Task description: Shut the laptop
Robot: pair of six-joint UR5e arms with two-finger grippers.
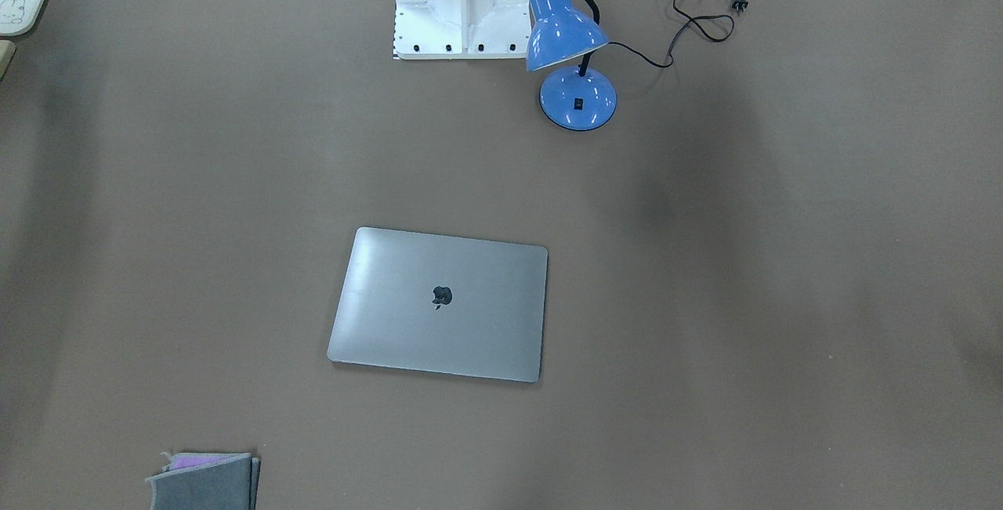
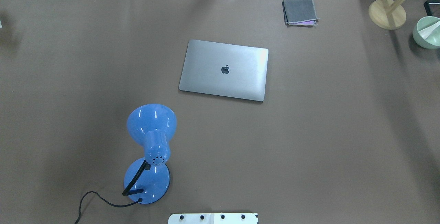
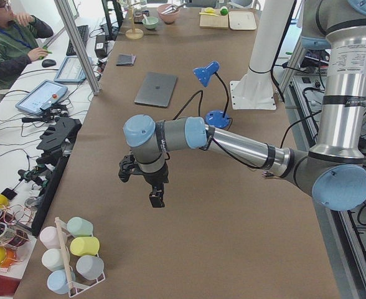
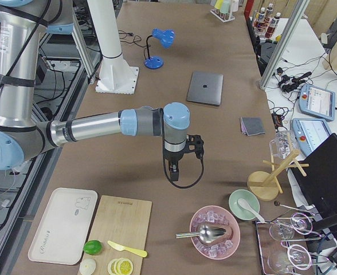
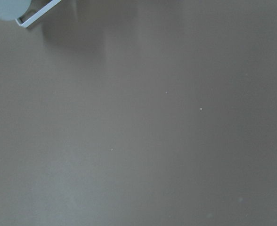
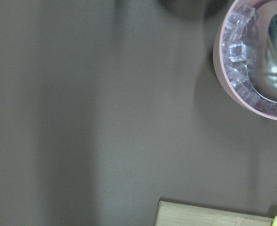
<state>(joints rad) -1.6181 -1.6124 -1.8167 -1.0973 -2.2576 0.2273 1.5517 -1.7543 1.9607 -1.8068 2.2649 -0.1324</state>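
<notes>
The slim grey-silver laptop (image 1: 439, 302) lies flat on the brown table with its lid down and the dark apple logo facing up; it also shows in the overhead view (image 2: 223, 70) and both side views (image 3: 156, 89) (image 4: 205, 87). Keyboard and screen are hidden. My left gripper (image 3: 157, 198) hangs above the table far from the laptop, near the table's left end. My right gripper (image 4: 174, 172) hangs above the table towards the right end, also well away from it. Both show only in the side views, so I cannot tell whether they are open or shut.
A blue desk lamp (image 2: 151, 141) with a black cord stands near the robot's base. A folded grey cloth (image 2: 299, 11) lies beyond the laptop. A mug rack (image 3: 71, 255) is near the left gripper. A pink bowl of ice (image 4: 214, 232) and a cutting board (image 4: 122, 235) are near the right gripper.
</notes>
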